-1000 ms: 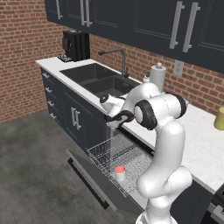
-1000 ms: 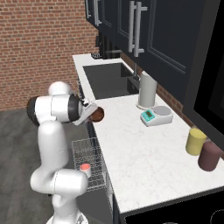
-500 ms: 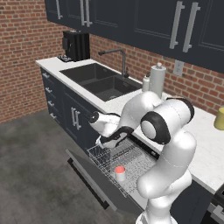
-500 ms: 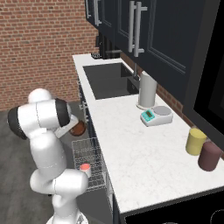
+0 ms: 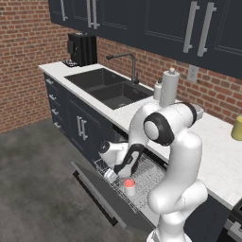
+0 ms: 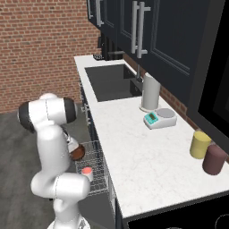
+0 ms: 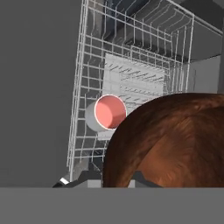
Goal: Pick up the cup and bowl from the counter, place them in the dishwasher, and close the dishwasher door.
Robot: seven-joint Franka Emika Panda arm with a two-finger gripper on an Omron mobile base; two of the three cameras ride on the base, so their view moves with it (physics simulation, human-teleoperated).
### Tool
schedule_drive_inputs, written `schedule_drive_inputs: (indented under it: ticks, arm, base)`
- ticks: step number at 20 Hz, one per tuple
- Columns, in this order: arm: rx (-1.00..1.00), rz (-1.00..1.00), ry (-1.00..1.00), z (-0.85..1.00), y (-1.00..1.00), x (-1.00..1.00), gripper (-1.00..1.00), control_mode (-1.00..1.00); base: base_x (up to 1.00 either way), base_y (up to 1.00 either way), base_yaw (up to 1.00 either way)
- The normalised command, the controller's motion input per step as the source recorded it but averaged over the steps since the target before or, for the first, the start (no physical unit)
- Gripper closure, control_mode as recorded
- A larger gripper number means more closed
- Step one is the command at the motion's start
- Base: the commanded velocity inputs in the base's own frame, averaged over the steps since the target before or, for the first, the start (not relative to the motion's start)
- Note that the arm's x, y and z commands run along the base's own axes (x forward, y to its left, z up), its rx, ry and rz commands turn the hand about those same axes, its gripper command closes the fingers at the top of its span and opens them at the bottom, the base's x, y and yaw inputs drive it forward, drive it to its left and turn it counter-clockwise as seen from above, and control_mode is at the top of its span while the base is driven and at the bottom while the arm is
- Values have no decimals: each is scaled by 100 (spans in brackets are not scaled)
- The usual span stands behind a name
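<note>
Rack: the dishwasher (image 5: 142,177) stands with its grey wire rack (image 7: 131,74) pulled out over the lowered dishwasher door (image 5: 101,191), below the edge of the worktop (image 6: 134,152).
In the rack: the cup (image 5: 129,187) stands upright inside the mesh, red-pink top facing up, near the rack's outer end; in the hand view it (image 7: 107,113) sits just beside the bowl's rim.
Bowl: the reddish-brown bowl (image 7: 170,140) takes up the lower right of the hand view, close against the camera, over the rack and near the cup; in the right base view it (image 6: 77,153) shows as a dark brown curve at the hand, above the rack's far left corner.
Tool: the tool (image 5: 111,175) is low over the rack, its jaws drawn narrow on the bowl; the finger tips (image 7: 87,177) show dark at the bowl's lower edge.
Whether the bowl touches the rack: cannot tell.
Sink: a dark double sink (image 5: 106,87) is set in the worktop, with a dark faucet (image 5: 126,64) behind it; nothing is seen in its basins.
Worktop, right end: a yellow canister (image 6: 200,144) and a maroon canister (image 6: 214,159) stand side by side, lids on.
Worktop, middle: a tall white-grey cylinder (image 6: 150,92) stands next to a small kitchen scale (image 6: 159,117) with a teal panel.
Worktop, far end: a black coffee machine (image 5: 81,49) by the brick wall.
</note>
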Motion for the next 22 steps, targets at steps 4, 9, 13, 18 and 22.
schedule_drive_inputs:
  ticks: [4, 9, 13, 18, 22]
  arm:
    - [7, 0, 9, -97, -19, -8, 100, -100]
    - [7, 0, 2, -70, -33, 8, 100, -100]
    - [5, 0, 0, -45, -39, -1, 100, -100]
    - [4, 0, 0, -41, -44, 0, 100, -100]
    - [1, 0, -2, -32, -39, -1, 100, -100]
  base:
    - [0, 0, 0]
    - [0, 0, 0]
    - [0, 0, 0]
    - [0, 0, 0]
    - [0, 0, 0]
